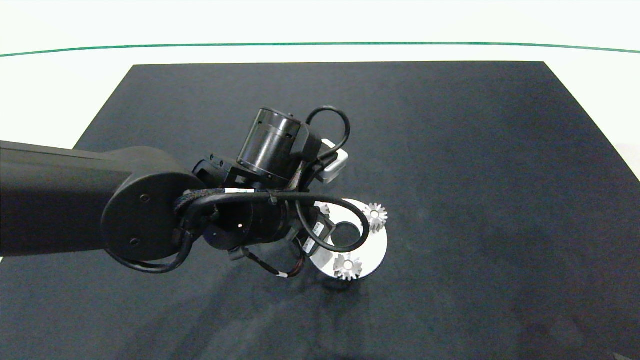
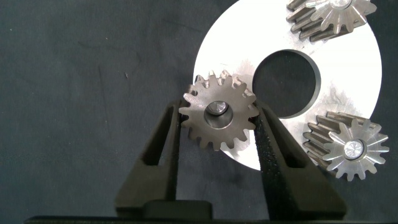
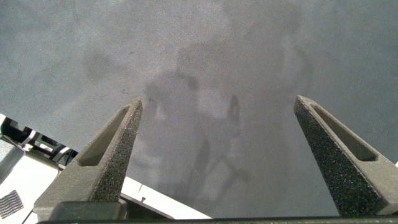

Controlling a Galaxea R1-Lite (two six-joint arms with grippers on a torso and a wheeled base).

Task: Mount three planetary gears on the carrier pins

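Note:
A white carrier disc [image 1: 376, 248] with a large centre hole lies on the black mat. Two silvery planetary gears [image 1: 375, 216] [image 1: 347, 266] sit on carrier pins on it. In the left wrist view they show as one gear [image 2: 329, 15] and another gear [image 2: 348, 146] with a pin end in its hub. My left gripper [image 2: 219, 114] is letting go of a third gear [image 2: 211, 134] at the disc's [image 2: 348, 74] rim, and a pin [image 2: 217, 110] shows through its centre hole. In the head view my left arm [image 1: 150, 210] hides that gripper. My right gripper [image 3: 219, 102] stands open over bare mat, out of the head view.
The black mat [image 1: 450, 150] covers most of the white table [image 1: 75, 85]. A green line [image 1: 320, 44] runs along the table's far side. A cable loops from my left wrist over the disc's far side.

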